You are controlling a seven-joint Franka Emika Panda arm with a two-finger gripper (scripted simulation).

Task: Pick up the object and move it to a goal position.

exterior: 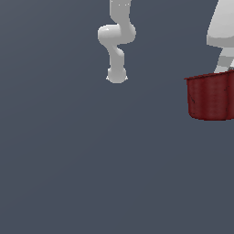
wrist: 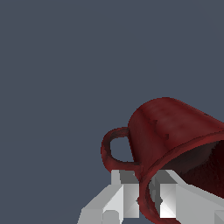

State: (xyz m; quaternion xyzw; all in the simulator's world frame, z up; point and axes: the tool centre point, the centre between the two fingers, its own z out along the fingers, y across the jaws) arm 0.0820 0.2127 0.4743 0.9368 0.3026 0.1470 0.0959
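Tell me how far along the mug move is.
Done: the claw has gripped the dark red mug by its rim, one finger inside, one outside. In hand: carrying it. Left: reaching the goal, which no picture shows.

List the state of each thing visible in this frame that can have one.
Dark red mug: gripped at its rim, tilted in the wrist view, nothing seen inside.
Gripper: shut on the mug's rim wall, one finger inside, one outside beside the handle.
Robot arm: bent.
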